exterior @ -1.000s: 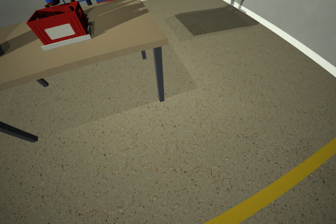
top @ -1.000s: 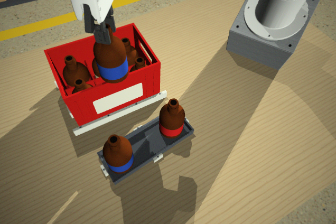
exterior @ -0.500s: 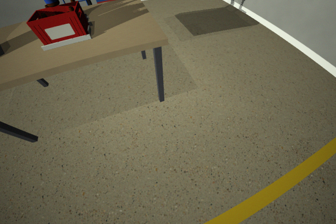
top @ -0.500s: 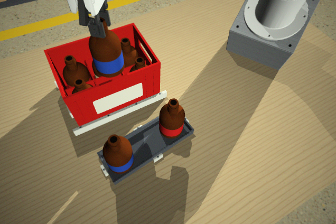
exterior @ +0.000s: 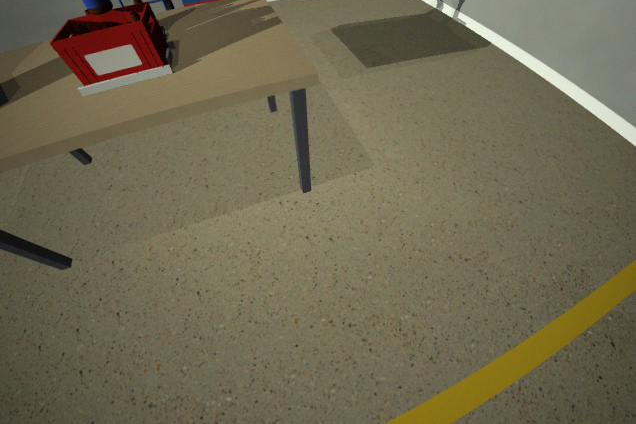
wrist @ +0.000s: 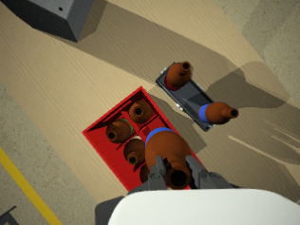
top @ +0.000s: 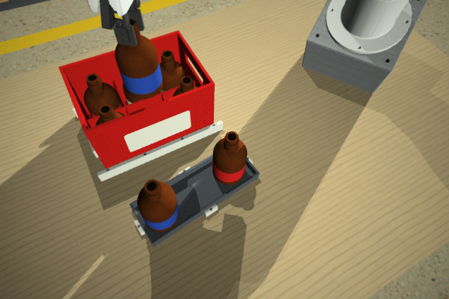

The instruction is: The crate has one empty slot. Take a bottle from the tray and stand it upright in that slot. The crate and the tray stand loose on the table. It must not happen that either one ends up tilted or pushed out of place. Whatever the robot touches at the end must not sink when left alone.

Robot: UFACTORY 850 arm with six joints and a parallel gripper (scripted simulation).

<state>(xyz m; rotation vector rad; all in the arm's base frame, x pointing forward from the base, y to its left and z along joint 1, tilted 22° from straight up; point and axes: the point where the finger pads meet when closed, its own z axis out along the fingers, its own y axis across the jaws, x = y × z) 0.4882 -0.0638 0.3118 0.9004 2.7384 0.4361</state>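
On the left of the wooden table [top: 326, 179], the red crate [top: 152, 125] is sitting with brown bottles standing in its slots, and the pincer [top: 125, 29] is clamping the neck of a blue-banded bottle [top: 139, 70], fingers partly closed around it, holding it upright over the crate's middle slot with its base near the rim. Just beside the crate, the grey tray [top: 199, 193] is carrying another blue-banded bottle [top: 157, 206] at its left end and a red-banded bottle [top: 229, 159] at its right end. Further right, the arm's grey pedestal [top: 326, 59] is standing well apart from both.
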